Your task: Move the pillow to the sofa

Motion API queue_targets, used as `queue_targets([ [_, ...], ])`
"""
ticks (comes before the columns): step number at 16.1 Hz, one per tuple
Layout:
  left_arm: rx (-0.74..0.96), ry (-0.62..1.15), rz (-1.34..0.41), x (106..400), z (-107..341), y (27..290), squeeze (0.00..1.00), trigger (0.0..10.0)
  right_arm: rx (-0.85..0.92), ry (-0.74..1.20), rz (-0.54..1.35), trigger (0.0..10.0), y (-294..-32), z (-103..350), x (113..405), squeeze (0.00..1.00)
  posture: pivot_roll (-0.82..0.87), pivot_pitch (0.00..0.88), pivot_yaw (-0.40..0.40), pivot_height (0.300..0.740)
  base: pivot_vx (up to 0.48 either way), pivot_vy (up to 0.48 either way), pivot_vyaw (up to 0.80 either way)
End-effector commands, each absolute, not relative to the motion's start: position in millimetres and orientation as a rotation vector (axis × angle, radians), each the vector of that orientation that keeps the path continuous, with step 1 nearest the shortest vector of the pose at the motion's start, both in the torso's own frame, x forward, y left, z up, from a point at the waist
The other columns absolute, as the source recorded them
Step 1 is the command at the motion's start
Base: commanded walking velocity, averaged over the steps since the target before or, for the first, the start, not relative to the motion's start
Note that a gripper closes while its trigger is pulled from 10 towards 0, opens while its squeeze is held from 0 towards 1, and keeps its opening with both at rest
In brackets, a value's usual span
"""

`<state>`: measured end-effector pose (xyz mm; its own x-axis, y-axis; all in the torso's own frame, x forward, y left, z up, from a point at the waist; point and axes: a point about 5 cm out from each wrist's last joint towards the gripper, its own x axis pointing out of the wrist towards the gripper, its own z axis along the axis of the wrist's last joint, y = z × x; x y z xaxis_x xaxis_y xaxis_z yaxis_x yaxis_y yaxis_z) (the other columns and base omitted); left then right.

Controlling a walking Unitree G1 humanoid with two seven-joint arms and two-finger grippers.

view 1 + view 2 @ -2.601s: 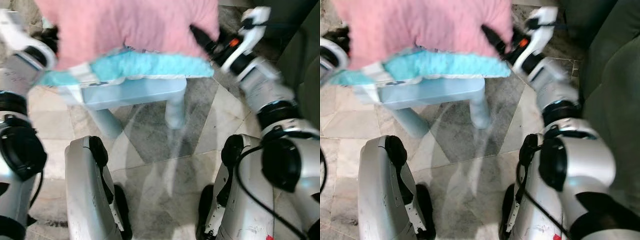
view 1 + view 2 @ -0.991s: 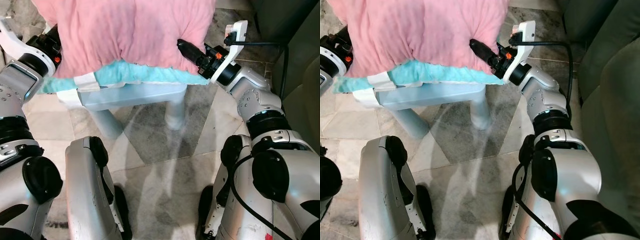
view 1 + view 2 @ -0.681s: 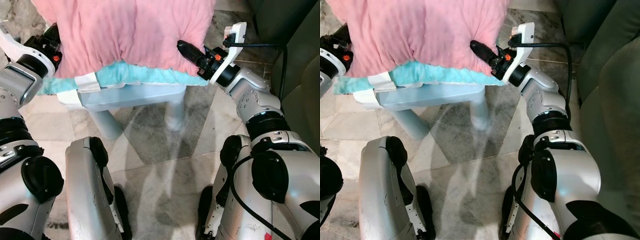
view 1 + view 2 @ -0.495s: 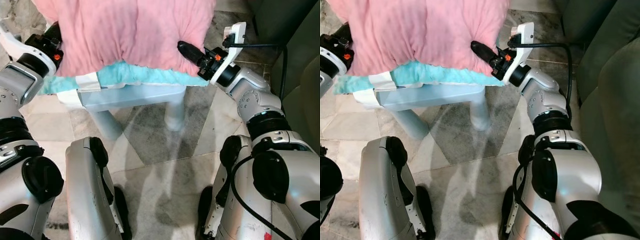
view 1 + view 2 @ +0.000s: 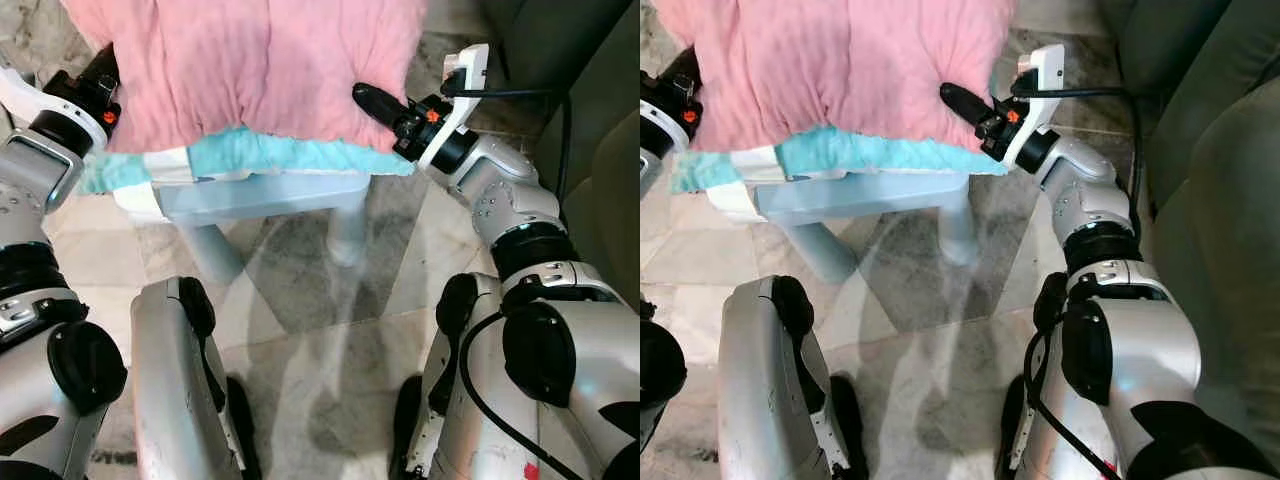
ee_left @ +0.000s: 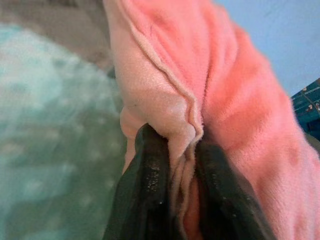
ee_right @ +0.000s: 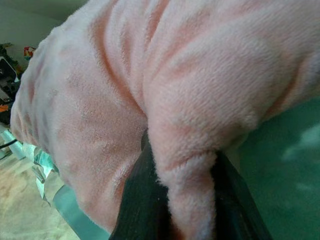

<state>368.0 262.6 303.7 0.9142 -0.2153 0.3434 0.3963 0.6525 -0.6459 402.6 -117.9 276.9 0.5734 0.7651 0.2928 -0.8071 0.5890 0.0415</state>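
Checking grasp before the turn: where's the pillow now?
Head views: pink pillow up front, pinched between left hand and right hand, over the teal-covered stool.

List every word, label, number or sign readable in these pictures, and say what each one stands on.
None: no readable text in any view.
Pink pillow: plain plush, no label showing.
Turquoise cover on the light blue table: no print.
Right gripper and left gripper, both clamped on the pillow: small orange marks by each wrist in the left eye view, no letters legible.
Red spot low on the robot's right leg: too small to read.
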Motion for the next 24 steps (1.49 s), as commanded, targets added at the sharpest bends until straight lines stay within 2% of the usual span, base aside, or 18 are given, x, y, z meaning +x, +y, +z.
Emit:
queue_targets([
  [1,-0.641,-0.324,-0.325,360,310,268,0.00,0.0,0.158,-0.280,0.942,0.0,-112,279,401,0.00,0.02,0.171,0.028,0.329,0.000,0.000,0.00],
  [4,-0.323,-0.469,-0.211,342,295,267,0.00,0.0,0.105,-0.332,0.905,0.0,-126,274,392,0.00,-0.01,0.111,0.011,0.329,0.000,0.000,0.00],
  [6,-0.193,-0.522,-0.145,334,289,265,0.00,0.0,0.102,-0.350,0.832,0.0,-139,269,389,0.00,-0.02,0.077,0.000,0.329,0.000,0.000,0.00],
  [10,-0.091,-0.521,-0.118,327,264,245,0.00,0.0,0.115,-0.370,0.750,0.0,-147,260,378,0.00,-0.04,0.017,-0.014,0.329,0.000,0.000,0.00],
  [12,-0.119,-0.473,-0.174,320,235,208,0.00,0.0,0.125,-0.365,0.711,0.0,-144,246,363,0.00,-0.06,0.000,-0.015,0.329,0.000,0.000,0.00],
  [14,-0.159,-0.434,-0.210,319,220,185,0.00,0.0,0.122,-0.348,0.687,0.0,-141,235,355,0.00,-0.07,0.000,-0.016,0.329,0.000,0.000,0.00],
  [15,-0.161,-0.428,-0.218,320,218,182,0.00,0.0,0.122,-0.344,0.680,0.0,-142,233,355,0.00,-0.08,0.000,-0.017,0.329,0.000,0.000,0.00],
  [17,-0.203,-0.383,-0.256,318,205,163,0.00,0.0,0.123,-0.299,0.585,0.0,-147,217,350,0.00,-0.09,0.000,-0.014,0.329,0.000,0.000,0.00],
  [19,-0.209,-0.362,-0.265,313,195,157,0.00,0.0,0.095,-0.277,0.523,0.0,-152,203,338,0.00,-0.11,0.000,-0.007,0.329,0.000,0.000,0.00],
  [23,-0.205,-0.312,-0.219,305,181,164,0.00,0.0,0.100,-0.207,0.445,0.0,-165,182,318,0.00,-0.11,0.000,0.007,0.329,0.000,0.000,0.00],
  [24,-0.208,-0.301,-0.207,302,179,166,0.00,0.0,0.100,-0.189,0.434,0.9,-167,177,312,0.00,-0.11,0.000,0.013,0.329,0.000,0.000,0.00],
])
